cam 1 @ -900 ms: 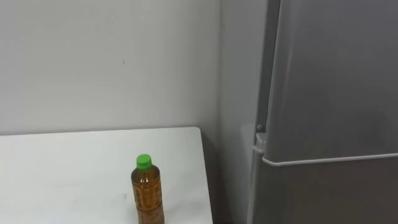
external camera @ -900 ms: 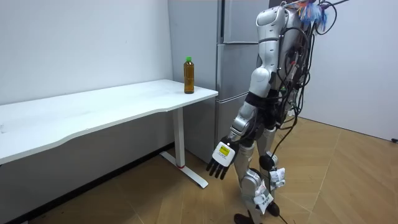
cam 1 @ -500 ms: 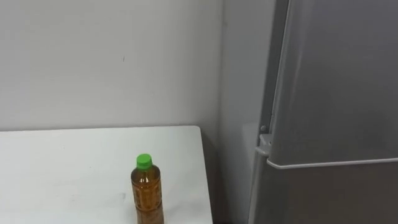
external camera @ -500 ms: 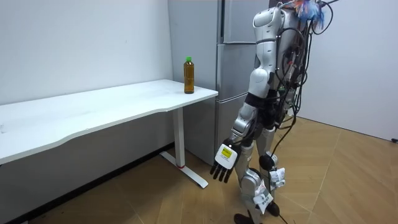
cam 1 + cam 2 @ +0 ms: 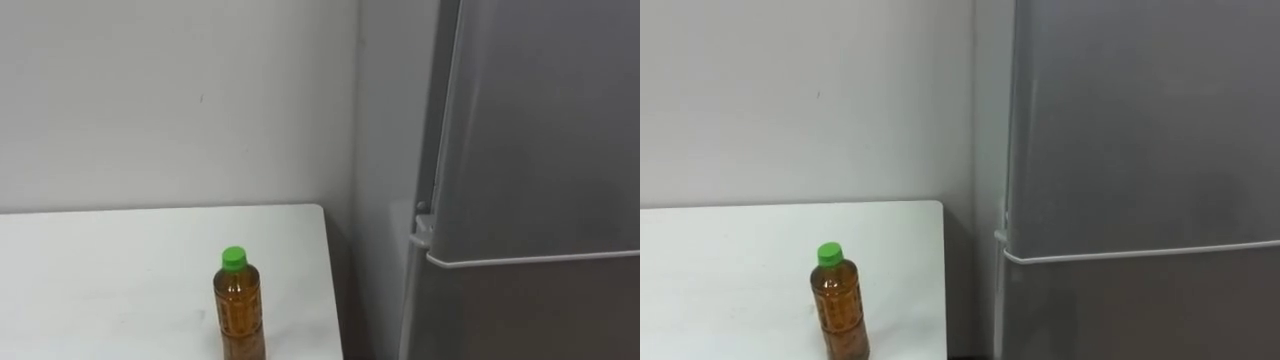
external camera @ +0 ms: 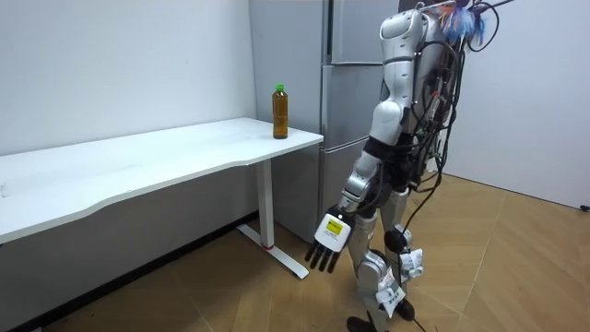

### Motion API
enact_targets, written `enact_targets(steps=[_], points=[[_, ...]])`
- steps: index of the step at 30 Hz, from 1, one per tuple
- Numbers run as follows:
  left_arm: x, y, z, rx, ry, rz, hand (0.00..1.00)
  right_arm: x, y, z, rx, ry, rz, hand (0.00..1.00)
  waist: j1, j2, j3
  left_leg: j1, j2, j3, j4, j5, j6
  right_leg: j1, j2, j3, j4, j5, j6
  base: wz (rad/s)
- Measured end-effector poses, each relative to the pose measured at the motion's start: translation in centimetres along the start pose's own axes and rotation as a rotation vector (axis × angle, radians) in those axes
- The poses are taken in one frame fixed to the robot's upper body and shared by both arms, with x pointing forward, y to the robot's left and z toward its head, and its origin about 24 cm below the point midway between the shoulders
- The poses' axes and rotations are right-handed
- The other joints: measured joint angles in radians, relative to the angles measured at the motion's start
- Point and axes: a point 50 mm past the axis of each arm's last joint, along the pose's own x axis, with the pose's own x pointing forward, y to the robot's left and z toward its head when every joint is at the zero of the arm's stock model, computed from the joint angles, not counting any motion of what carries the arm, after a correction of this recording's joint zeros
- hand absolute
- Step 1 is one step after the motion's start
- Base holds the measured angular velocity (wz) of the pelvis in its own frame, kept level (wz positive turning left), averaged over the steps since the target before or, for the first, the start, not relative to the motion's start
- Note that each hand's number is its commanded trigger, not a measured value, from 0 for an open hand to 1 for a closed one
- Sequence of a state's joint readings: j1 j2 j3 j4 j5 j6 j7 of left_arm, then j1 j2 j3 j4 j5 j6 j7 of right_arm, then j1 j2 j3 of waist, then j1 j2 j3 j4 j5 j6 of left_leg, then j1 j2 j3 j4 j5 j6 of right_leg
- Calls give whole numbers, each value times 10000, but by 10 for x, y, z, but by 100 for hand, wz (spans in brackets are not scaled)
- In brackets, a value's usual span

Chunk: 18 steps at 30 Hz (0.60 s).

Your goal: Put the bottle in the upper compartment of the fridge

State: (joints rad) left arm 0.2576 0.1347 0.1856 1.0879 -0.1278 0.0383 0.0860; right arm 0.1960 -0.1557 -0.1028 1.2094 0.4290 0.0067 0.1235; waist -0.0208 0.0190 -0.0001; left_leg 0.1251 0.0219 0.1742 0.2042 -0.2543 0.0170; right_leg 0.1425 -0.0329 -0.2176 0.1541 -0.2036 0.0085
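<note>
Left robot hand [image 6: 329,242] hanging low beside the leg, fingers straight and spread, holding nothing. Standing on the wooden floor [image 6: 516,267] before the grey fridge [image 5: 540,180], doors closed. Brown bottle [image 5: 239,313] with green cap upright on the white bench [image 5: 120,260], near the end just beside the fridge, well apart from the hand.
</note>
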Motion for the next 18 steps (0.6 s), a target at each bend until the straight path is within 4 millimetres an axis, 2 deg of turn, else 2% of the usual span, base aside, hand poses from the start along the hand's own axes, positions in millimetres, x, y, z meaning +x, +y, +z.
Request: enact_targets(steps=[1, 3, 4, 7, 8, 11, 15, 16, 18], points=[[0, 5, 9, -459, -383, 201, 0, 0, -1, 1, 1, -48, -63, 0, 3, 66, -21, 4, -3, -45, 0, 0, 0, 2, 1, -41, 12, 1, -1, 10], [-1, 11, 27, -1323, -1161, 626, 0, 0, -3, 2, 59, -107, -180, 0, 57, 97, -3, 17, -10, -107, -5, 2, -1, 2, 16, -102, 58, 0, -1, 8], [-3, 14, 38, -1848, -1587, 845, 0, -1, -6, 4, 34, -168, -286, 0, 78, 117, 35, 25, -16, -107, -13, 2, 0, 4, 16, -109, 91, -5, 0, 0], [-6, 22, 56, -2762, -2431, 1239, 0, -1, -9, 6, -147, -237, -379, 0, 52, 256, 32, 73, -57, -148, -52, 3, 1, 72, -16, -180, 146, -66, 16, 3], [-9, 24, 69, -3041, -2929, 1339, 0, -1, -9, 6, -220, -236, -365, 0, 43, 280, 29, 64, -116, -196, -34, 3, 1, 80, -17, -185, 145, -71, 16, 9], [-18, 30, 95, -3575, -4221, 1698, 0, -2, -12, 10, -315, -418, -459, 0, 122, 300, 24, 63, -115, -232, -38, 3, 1, 86, -12, -183, 145, -73, 12, 4], [-29, 34, 117, -4111, -5296, 2051, 0, -3, -15, 10, -588, -593, -577, 0, 234, 318, 20, 55, -126, -233, -47, 4, 3, 75, -11, -160, 148, -73, 13, 0], [-35, 36, 126, -4307, -5713, 2151, 0, -3, -14, 9, -597, -576, -604, 0, 251, 373, -30, 58, -129, -248, -56, 4, 3, 86, -11, -162, 142, -74, 14, 0], [-45, 41, 140, -4635, -6412, 2405, 0, -4, -15, 6, -666, -495, -665, 0, 321, 314, -21, 65, -130, -254, -69, 4, 3, 85, -9, -158, 140, -75, 16, 2]])
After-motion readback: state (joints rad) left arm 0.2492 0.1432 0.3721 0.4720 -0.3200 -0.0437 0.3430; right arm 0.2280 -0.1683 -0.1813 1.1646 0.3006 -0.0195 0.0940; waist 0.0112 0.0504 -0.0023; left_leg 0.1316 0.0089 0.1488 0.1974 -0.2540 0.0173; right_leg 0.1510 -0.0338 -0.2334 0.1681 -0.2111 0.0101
